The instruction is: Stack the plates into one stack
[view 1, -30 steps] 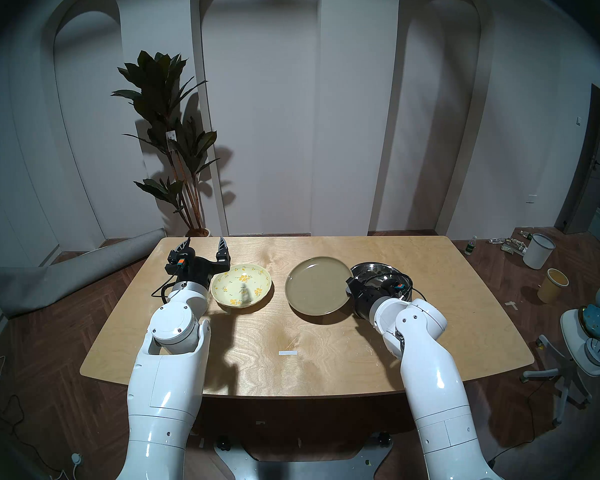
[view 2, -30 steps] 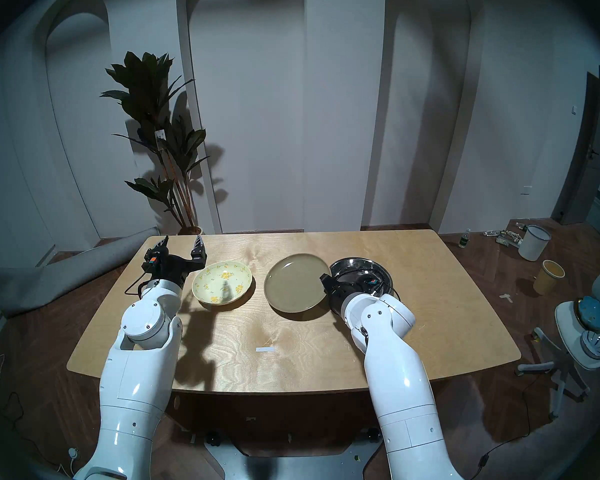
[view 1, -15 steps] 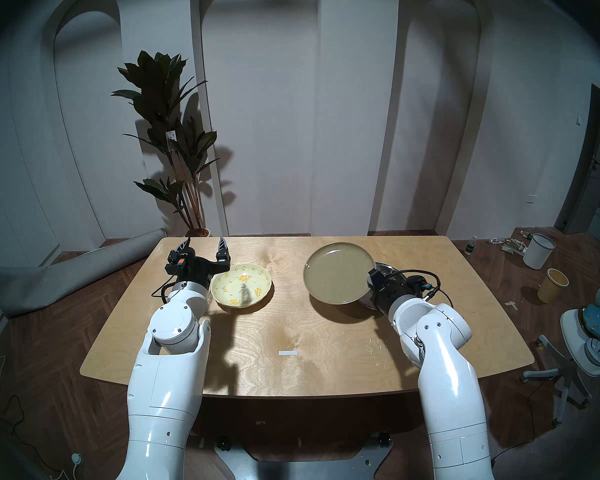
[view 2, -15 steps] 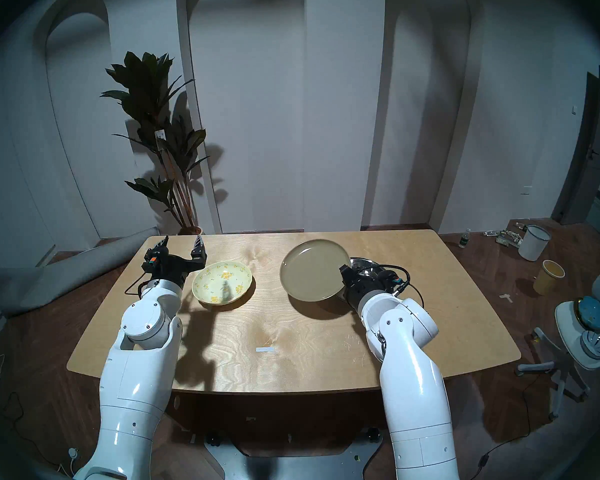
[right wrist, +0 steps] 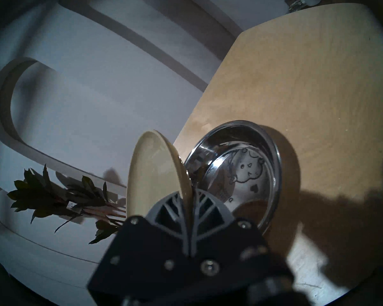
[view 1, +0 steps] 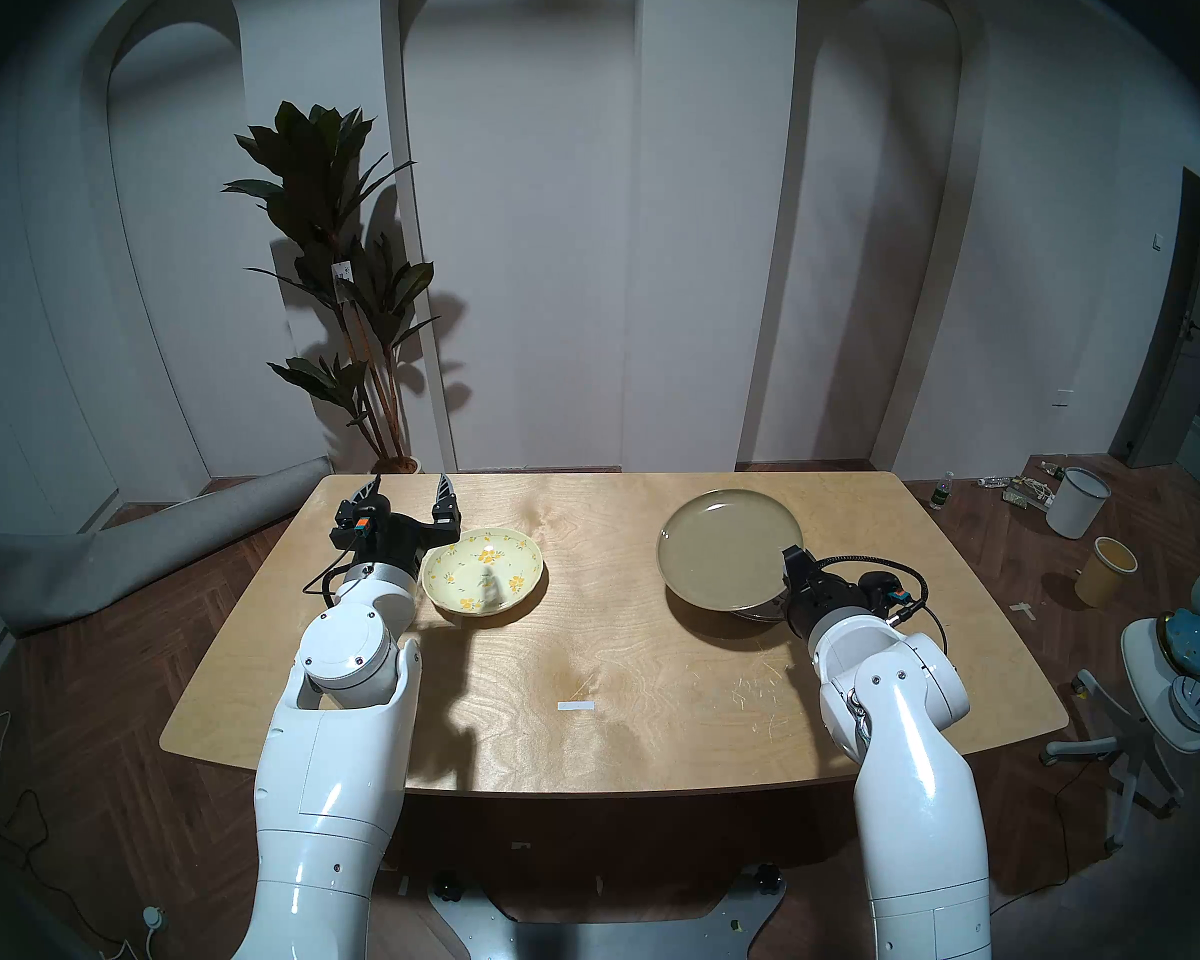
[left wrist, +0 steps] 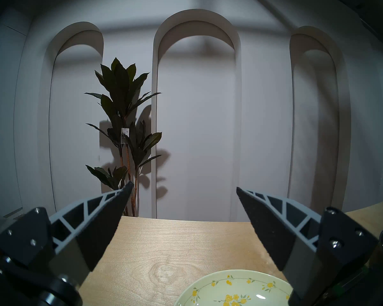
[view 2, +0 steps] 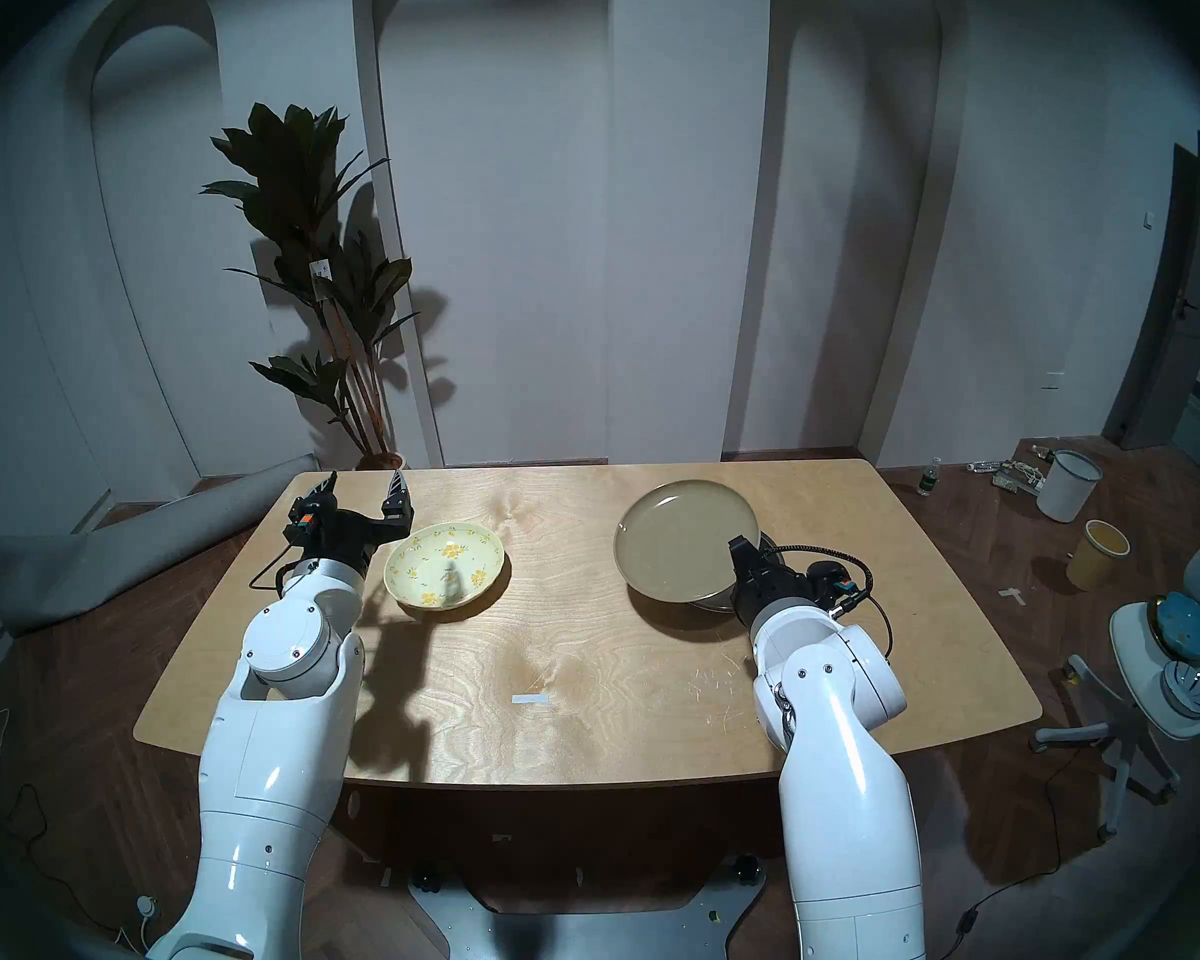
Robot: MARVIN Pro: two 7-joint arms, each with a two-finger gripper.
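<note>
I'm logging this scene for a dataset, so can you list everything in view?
olive-tan plate: one, held tilted above the steel plate
steel plate: one, shiny, cartoon print, table's right
floral plate: one, pale yellow, table's left
table: one, light wood
paper strip: one, white, table's front
plant: one, dark green, by the wall
buckets: two, white and yellow, floor right
left gripper: jaws open, empty
right gripper: jaws shut on the olive-tan plate's rim

**No readable text**

I can read no words or numbers anywhere. The tag (left wrist: 124, 135) on the plant (left wrist: 122, 113), left of centre, bears print too small to read. The steel plate (right wrist: 241, 173), centre right, carries only a cartoon drawing.
</note>
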